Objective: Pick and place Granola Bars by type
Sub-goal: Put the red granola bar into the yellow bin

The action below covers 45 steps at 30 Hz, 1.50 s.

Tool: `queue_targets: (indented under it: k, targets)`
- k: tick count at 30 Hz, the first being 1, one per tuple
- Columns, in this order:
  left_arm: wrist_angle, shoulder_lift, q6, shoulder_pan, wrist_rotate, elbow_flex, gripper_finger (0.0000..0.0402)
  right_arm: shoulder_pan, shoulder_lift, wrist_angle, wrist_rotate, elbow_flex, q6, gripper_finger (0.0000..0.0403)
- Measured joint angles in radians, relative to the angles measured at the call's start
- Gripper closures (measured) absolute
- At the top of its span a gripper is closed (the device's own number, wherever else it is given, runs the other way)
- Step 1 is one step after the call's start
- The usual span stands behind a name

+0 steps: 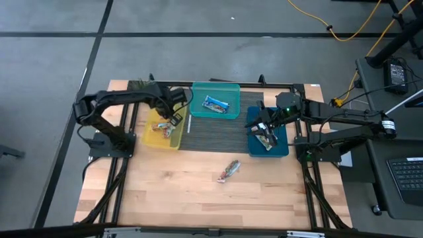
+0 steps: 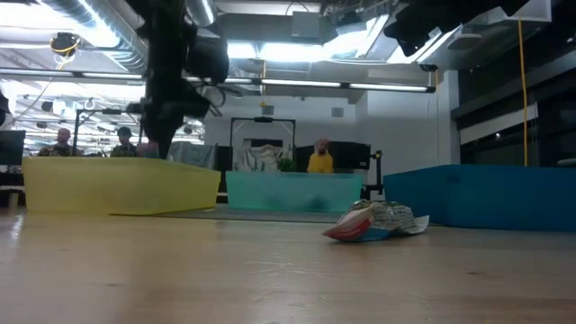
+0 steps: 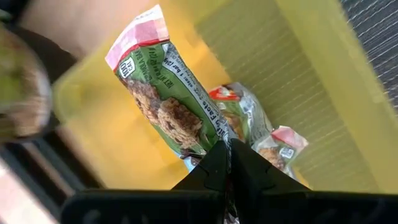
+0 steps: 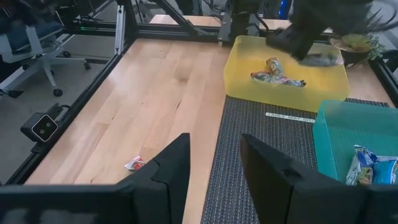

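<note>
My left gripper [image 3: 227, 163] is shut on a tan-green granola bar [image 3: 168, 99] and hovers over the yellow bin [image 1: 158, 137], where other tan-green bars [image 3: 249, 118] lie on the floor. My right gripper [image 4: 214, 163] is open above the blue bin [image 1: 283, 147], which holds several bars [image 1: 266, 141], and touches nothing. A blue-white bar [image 1: 215, 104] lies flat in the teal bin [image 1: 231, 89]. One crumpled reddish bar [image 1: 228, 170] rests on the bare wood near the table's middle; the same bar [image 2: 373, 220] shows in the low view. My left gripper pinches the tan-green bar by the wrapper end [image 3: 214, 140] right beside the fingertips, between its two shut fingers. The fingers come from above, and the bar's long body runs away from them, lifted clear above the yellow bin's floor [image 3: 292, 74].
The three bins stand along the table's far half around a dark ribbed mat [image 1: 218, 132]. Bare wood stretches across the near half. A black frame [image 1: 125, 165] borders both sides. People and desks show in the room beyond the table.
</note>
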Motion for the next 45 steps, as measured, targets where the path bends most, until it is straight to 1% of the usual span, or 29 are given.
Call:
queue_targets:
  k: [5,12,16,20,23,25,28,32,34,37,41,45]
  targets:
    - [0.074,0.0,-0.016,0.005,0.001,-0.098,0.0399,0.0,0.0,0.0,0.0,0.0,0.001,0.026]
    - [0.07,0.0,-0.053,0.016,-0.014,-0.134,0.0391,0.0,0.0,0.0,0.034,0.0,0.003,0.026]
    - [0.07,0.0,-0.046,0.012,-0.023,-0.134,0.0363,0.0,0.0,0.0,0.034,0.0,0.003,0.026]
    - [0.058,-0.015,-0.028,0.01,-0.021,-0.134,0.0322,0.0,0.0,0.0,0.033,0.0,0.003,0.026]
    - [0.058,-0.047,-0.049,0.01,-0.02,-0.133,0.0293,0.0,0.0,0.0,0.034,0.0,0.003,0.026]
    - [0.057,-0.074,-0.072,0.01,0.001,-0.12,0.0279,0.0,0.0,0.0,0.034,0.0,0.003,0.026]
    - [0.063,-0.123,-0.078,-0.004,0.048,-0.084,0.0268,0.0,0.0,0.0,0.034,0.0,0.003,0.026]
    - [0.112,-0.179,-0.078,-0.072,0.1,-0.013,0.0268,0.0,0.0,0.0,0.034,0.0,0.001,0.026]
    - [0.17,-0.196,-0.078,-0.128,0.125,0.026,0.0271,0.0,0.0,0.0,0.034,0.0,0.0,0.026]
    - [0.268,-0.196,-0.078,-0.235,0.136,0.08,0.0273,0.0,0.0,0.0,0.034,0.0,0.0,0.026]
    - [0.388,-0.143,-0.055,-0.381,0.136,0.159,0.0274,-0.001,0.0,0.0,0.034,0.0,0.0,0.026]
    - [0.419,-0.062,-0.045,-0.492,0.114,0.274,0.0274,-0.001,0.0,0.0,0.034,0.0,0.0,0.026]
